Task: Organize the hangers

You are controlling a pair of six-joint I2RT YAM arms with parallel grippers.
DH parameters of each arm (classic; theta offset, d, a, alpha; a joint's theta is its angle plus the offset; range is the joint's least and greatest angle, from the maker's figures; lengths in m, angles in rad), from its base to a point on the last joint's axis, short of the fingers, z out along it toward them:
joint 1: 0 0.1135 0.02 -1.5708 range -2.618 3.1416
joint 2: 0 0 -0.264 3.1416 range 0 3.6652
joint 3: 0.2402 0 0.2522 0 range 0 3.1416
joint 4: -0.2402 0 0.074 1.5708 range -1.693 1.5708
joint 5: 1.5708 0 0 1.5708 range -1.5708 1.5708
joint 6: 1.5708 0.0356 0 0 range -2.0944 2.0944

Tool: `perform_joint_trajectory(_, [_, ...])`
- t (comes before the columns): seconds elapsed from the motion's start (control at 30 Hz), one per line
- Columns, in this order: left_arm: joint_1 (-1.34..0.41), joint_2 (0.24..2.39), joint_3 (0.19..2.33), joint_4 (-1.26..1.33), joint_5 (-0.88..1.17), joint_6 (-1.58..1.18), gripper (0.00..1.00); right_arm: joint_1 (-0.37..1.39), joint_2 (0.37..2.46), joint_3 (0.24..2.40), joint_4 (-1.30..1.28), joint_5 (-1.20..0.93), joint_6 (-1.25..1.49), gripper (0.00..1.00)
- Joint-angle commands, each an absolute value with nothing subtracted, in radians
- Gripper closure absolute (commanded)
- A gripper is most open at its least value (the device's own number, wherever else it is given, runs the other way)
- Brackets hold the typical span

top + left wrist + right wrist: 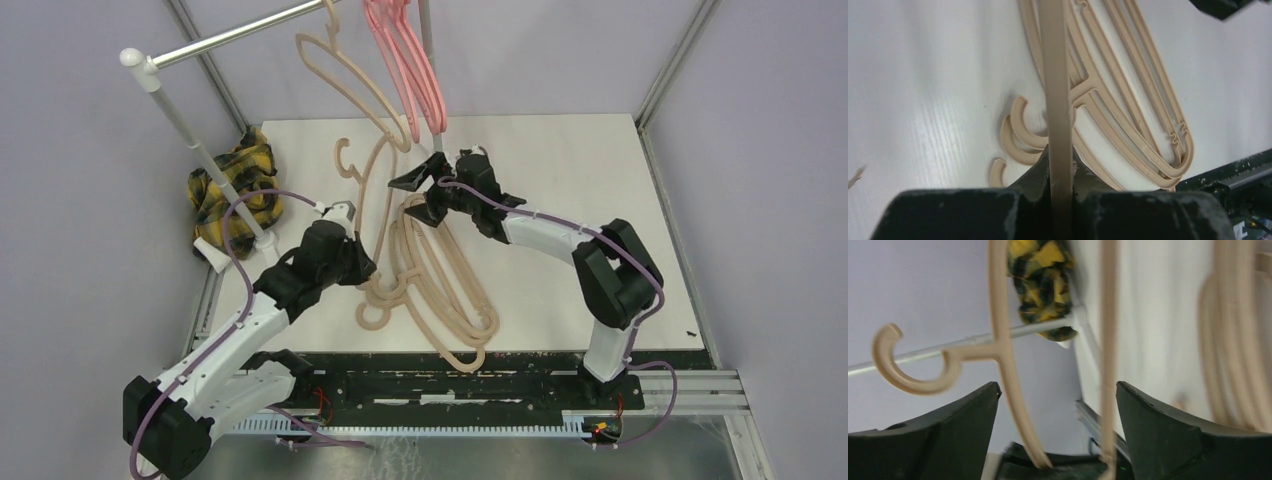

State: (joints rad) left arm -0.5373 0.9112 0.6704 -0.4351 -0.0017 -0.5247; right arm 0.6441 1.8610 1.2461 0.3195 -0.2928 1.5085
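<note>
Mid-handoff, I'd say. The left pincer [1060, 165] is clamped tight on one bar of the lifted hanger [1058, 100]. That hanger is beige and stands up off the desk [560, 180] at frame centre in the top view, hook toward the upper left. The right pincer [1058, 385] is spread wide w/ two thin beige bars running between its fingers, gripping nothing. I take those for the same hanger.

The beige pile [440, 290] lies flat on the desk at lower centre. At top centre the pink hangers [410, 60] dangle, hooks out of frame. Beside them the hung beige one [340, 70] looks to be on the rail [240, 35]. So a few are up and the pile isn't: approx a third done, by my guess.

Next, as I read it:
- Free the left pincer, shut the right on a bar, then get the hook over the rail at upper left.
- That needs a firm hold, since a thin bar could swivel in the grip.
- The hook must face the rail before the lift.
- Watch the pile's hooks; they overlap & could drag along.
</note>
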Motion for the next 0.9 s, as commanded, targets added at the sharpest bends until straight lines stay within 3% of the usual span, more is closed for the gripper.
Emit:
perform_joint_trajectory(0.0, [-0.535,0.908,0.808,-0.616,-0.23,-0.576,0.97,0.603,1.674,1.193,0.02,-0.258,1.237,0.02])
perform_joint_trajectory(0.33, [-0.535,0.871,0.955,-0.858,-0.533,-0.624,0.97,0.563,1.431,1.168,-0.485,-0.017,0.744,0.0])
perform_joint_trajectory(0.6, [-0.534,1.014,1.218,-0.9,-0.75,-0.523,0.97,0.559,1.327,1.119,-0.58,0.07,0.633,0.0])
perform_joint_trajectory(0.87, [-0.503,1.234,1.583,-0.888,-0.783,-0.357,0.97,0.548,1.313,1.077,-0.568,0.066,0.626,0.0])
